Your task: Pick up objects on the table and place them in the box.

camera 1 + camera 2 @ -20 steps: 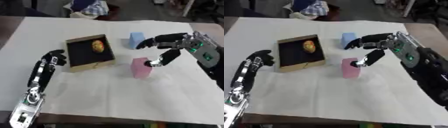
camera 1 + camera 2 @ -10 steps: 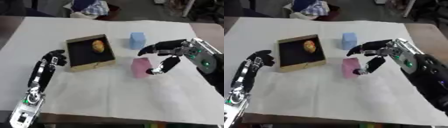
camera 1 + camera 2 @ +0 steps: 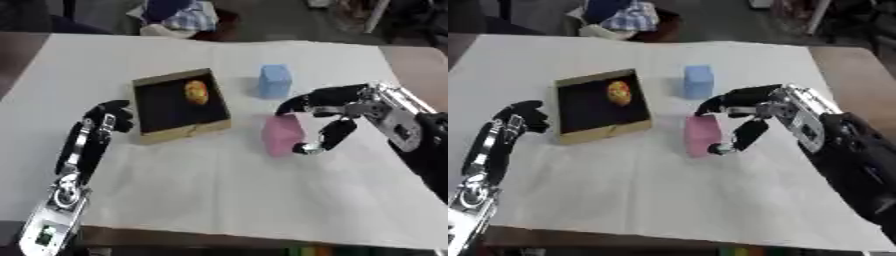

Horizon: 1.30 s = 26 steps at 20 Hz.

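Left eye view: right hand (image 3: 337, 112) is spread around the pink block (image 3: 282, 135), fingers above, thumb beside it. Block stands on the tabletop (image 3: 219, 185), right of the box (image 3: 179, 105). Left hand (image 3: 105, 120) is curled, empty, beside the box.

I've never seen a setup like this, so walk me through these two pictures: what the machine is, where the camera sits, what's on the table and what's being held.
Both pictures come from one stereo camera in a humanoid robot's head, looking down at its work; they show nearly the same thing. The two black arms are the robot's own, steered by a person.

On the white-covered table lies an open cardboard box with a yellowish object already inside. To its right stand a blue block and, nearer the robot, a pink block.

The right hand is at the pink block, fingers over its top and thumb at its side; whether they touch it I cannot tell. The left hand sits idle left of the box, fingers curled, holding nothing.
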Each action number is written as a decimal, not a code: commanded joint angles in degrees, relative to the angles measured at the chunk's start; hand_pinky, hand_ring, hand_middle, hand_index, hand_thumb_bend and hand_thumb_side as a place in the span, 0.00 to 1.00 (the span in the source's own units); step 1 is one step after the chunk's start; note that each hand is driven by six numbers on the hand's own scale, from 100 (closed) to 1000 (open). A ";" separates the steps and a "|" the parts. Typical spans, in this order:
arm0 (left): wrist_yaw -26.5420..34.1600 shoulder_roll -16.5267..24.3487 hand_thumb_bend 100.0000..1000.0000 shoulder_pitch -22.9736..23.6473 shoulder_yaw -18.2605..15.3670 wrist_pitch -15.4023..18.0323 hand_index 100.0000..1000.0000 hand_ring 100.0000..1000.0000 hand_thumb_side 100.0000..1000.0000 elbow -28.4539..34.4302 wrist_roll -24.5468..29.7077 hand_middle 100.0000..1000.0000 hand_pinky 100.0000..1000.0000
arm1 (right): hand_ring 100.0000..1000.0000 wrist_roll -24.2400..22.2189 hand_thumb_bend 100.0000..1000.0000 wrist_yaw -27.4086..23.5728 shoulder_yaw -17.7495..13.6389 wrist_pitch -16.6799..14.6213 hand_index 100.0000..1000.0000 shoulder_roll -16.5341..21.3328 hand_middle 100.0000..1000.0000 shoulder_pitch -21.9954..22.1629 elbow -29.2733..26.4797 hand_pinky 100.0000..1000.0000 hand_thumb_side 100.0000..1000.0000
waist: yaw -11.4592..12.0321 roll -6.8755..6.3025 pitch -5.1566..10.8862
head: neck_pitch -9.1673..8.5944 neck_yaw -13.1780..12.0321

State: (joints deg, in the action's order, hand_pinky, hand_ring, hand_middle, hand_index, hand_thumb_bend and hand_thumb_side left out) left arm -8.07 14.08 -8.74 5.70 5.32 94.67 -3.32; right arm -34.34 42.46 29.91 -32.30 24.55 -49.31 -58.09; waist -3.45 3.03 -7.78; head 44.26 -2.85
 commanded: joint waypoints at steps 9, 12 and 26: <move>0.04 0.85 0.00 -0.59 -0.29 0.13 0.75 0.55 0.91 0.69 0.16 0.52 0.59 | 0.86 -2.32 0.22 3.22 -2.05 -7.87 1.00 -1.14 0.80 -0.66 1.83 0.84 0.64 | 0.17 0.20 1.43 | -0.14 0.23; 0.05 0.81 0.00 -0.61 -0.31 0.13 0.75 0.55 0.91 0.69 0.14 0.52 0.59 | 0.82 1.41 0.20 3.01 -2.60 -7.47 0.99 -1.28 0.74 -0.49 1.50 0.82 0.60 | 0.18 0.18 1.41 | -0.14 0.22; 0.15 0.58 0.00 -0.60 -0.47 0.11 0.75 0.55 0.91 0.74 -0.05 0.52 0.59 | 0.60 12.28 0.00 -3.53 -8.83 -0.86 0.87 -3.73 0.37 -0.15 -2.93 0.72 0.07 | 0.15 -0.11 1.35 | -0.14 0.14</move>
State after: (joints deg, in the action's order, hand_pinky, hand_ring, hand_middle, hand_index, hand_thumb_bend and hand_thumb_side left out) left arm -8.06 14.06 -8.74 5.69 5.33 94.67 -3.32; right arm -23.29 40.41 22.13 -33.94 20.25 -48.36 -59.37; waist -3.29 3.03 -7.78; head 44.26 -2.75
